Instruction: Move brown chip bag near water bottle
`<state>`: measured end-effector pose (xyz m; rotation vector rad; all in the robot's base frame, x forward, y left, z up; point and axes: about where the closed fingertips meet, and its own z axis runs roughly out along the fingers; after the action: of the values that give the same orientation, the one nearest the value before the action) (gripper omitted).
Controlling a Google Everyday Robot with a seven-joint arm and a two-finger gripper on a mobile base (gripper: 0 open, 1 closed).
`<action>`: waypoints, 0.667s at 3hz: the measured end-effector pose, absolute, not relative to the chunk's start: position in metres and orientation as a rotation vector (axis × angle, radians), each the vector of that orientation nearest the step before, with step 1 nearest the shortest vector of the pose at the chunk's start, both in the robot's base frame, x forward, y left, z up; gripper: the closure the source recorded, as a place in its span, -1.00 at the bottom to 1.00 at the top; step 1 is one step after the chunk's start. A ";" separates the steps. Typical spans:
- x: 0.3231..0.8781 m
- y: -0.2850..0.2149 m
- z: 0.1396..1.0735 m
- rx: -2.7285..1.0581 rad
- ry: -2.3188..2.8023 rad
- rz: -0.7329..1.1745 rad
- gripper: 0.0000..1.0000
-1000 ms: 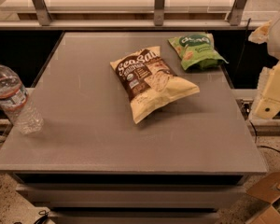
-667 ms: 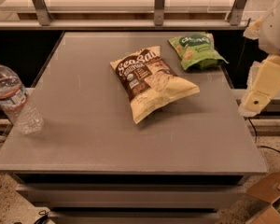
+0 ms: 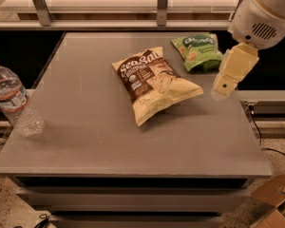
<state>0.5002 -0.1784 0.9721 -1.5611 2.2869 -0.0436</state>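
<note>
Though cream-edged, brown bag [image 3: 154,84] (jaws rightward)

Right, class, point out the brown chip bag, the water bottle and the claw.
brown chip bag [image 3: 154,82]: camera view, middle of its printed face.
water bottle [image 3: 10,98]: camera view, on its label.
claw [image 3: 224,82]: camera view, lower end, above the table's [image 3: 133,146] right side.

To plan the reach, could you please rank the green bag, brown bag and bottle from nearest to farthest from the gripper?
From the gripper, at the right:
1. Green bag, back right.
2. Brown bag, centre.
3. Bottle, far left edge.
</note>
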 end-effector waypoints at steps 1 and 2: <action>0.521 -0.160 0.962 -1.498 2.351 -0.014 -1.00; 0.538 -0.144 0.945 -1.443 2.419 0.017 -1.00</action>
<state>0.5380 -0.1444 0.9452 -1.4425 2.4190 0.0172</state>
